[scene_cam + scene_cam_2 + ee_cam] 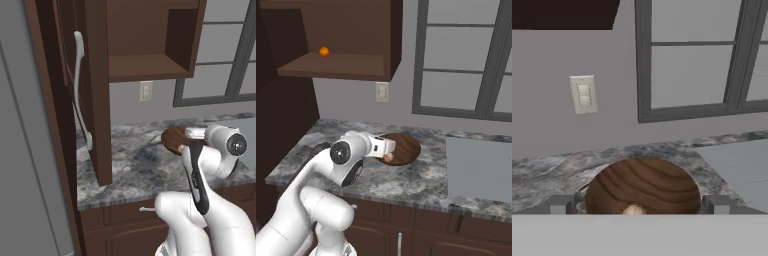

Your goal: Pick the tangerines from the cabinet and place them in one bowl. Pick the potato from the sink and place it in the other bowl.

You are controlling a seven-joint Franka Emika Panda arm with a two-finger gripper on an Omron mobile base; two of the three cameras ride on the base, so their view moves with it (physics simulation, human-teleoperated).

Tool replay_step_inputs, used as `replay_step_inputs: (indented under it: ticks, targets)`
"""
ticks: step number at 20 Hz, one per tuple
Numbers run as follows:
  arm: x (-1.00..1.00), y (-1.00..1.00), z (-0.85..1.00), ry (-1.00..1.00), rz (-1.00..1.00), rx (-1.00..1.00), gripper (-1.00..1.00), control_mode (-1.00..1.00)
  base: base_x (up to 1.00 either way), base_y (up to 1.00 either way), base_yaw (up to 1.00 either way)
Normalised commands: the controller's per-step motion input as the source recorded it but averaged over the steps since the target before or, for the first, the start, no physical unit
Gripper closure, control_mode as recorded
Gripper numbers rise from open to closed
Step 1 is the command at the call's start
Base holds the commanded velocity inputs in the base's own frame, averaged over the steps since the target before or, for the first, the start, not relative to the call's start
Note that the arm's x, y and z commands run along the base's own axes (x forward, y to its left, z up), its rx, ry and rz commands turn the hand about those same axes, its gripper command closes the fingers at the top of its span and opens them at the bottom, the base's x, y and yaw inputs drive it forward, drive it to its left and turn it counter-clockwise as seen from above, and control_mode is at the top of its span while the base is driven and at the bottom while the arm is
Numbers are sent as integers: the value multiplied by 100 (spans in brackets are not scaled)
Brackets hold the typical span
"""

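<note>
So far: gripper [634, 204] spread over the wooden bowl [402, 148]; one tangerine [324, 51] left on the cabinet [341, 65] shelf; potato in the bowl.

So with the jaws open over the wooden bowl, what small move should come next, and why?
Probably lift the gripper straight up, clear of the wooden bowl. Its jaws stand open, and a small tan lump rests at the near rim. One tangerine sits on the cabinet shelf.
</note>
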Motion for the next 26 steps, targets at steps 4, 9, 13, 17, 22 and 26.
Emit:
replay_step_inputs:
  ticks: [4, 9, 13, 17, 22, 26]
  targets:
    - [-61, 40, 76, -12, 0, 0, -100, -100, 0, 0, 0]
    - [-60, 35, 79, -7, 1, 0, -100, -100, 0, 0, 0]
    - [-61, 32, 87, -1, 1, 0, -100, -100, 0, 0, 0]
    - [-51, 36, 81, 0, 2, -2, -100, -100, 0, 0, 0]
    - [-40, 45, 74, 0, 8, -3, -100, -100, 0, 0, 0]
    - [-29, 54, 65, 5, 15, -2, -100, -100, 0, 0, 0]
